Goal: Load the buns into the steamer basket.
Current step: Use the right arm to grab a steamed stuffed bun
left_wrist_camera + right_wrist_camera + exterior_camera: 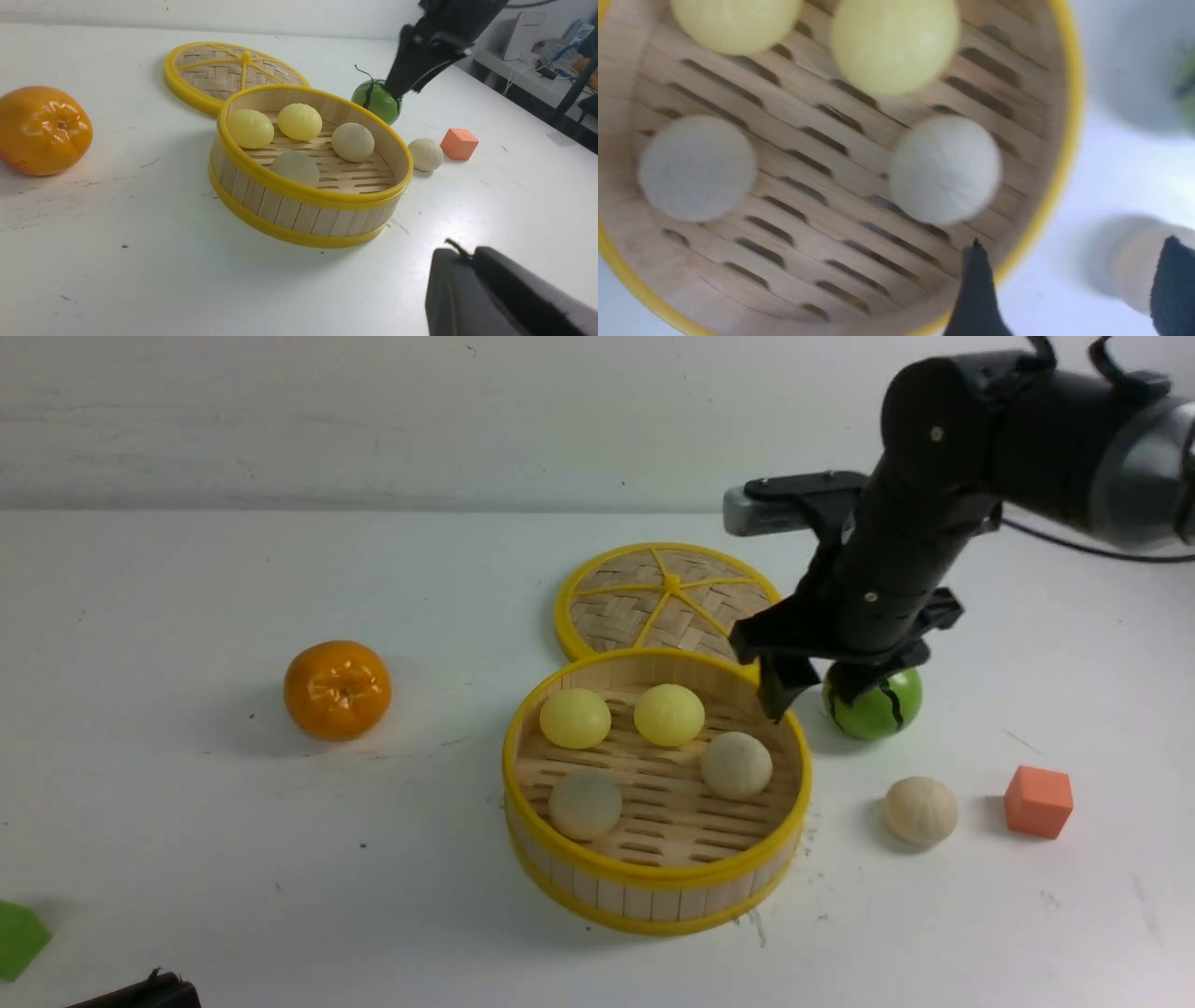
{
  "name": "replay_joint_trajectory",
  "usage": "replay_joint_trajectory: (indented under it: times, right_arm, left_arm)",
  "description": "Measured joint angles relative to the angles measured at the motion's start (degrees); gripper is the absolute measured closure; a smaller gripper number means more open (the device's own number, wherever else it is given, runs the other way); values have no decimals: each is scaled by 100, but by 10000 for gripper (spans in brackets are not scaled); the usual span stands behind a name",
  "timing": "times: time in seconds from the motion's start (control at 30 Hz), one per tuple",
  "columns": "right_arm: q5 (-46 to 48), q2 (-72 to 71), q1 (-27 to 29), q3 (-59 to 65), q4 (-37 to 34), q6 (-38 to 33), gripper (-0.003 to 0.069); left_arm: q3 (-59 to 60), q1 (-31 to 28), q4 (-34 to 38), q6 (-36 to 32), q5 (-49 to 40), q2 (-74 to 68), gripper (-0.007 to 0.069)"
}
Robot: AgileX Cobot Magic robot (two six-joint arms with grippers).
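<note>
The steamer basket (653,901) stands mid-table and holds two yellow buns (574,718) (668,715) and two beige pleated buns (736,765) (584,805). A third beige bun (920,810) lies on the table right of the basket; it also shows in the left wrist view (425,154) and the right wrist view (1134,261). My right gripper (810,693) is open and empty, hovering above the basket's far right rim (1069,140). My left gripper (467,254) is shut and empty, high over the table near the front left (140,991).
The woven lid (667,597) lies flat behind the basket. A green watermelon ball (878,709) sits under my right arm. An orange (337,690) lies to the left, a salmon cube (1038,801) at the right, a green piece (17,938) at the front left edge.
</note>
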State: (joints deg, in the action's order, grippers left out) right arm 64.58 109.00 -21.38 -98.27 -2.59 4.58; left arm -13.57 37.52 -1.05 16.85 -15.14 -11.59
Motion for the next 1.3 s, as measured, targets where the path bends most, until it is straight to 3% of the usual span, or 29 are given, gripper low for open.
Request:
replay_joint_trajectory:
  times: [0.1, 0.23, 0.37, 0.53, 0.97, 1.3]
  right_arm:
    - [164, -502, 271, 534, 511, 536, 326]
    - [-74, -674, 919, 1410, 433, 797, 437]
    - [-474, -546, 1222, 1652, -16, 683, 440]
    - [-986, -203, 1482, 1594, -906, 46, 388]
    - [-1269, 381, 1504, 1531, -1051, -116, 383]
    - [-1299, 483, 1504, 1518, -1038, -246, 507]
  left_arm:
    - [0, 0, 0, 0, 0, 0, 585]
    - [0, 0, 0, 0, 0, 0, 580]
    - [0, 0, 0, 0, 0, 0, 576]
    - [0, 0, 0, 0, 0, 0, 568]
    - [0, 0, 0, 0, 0, 0, 557]
    - [0, 0, 0, 0, 0, 0, 553]
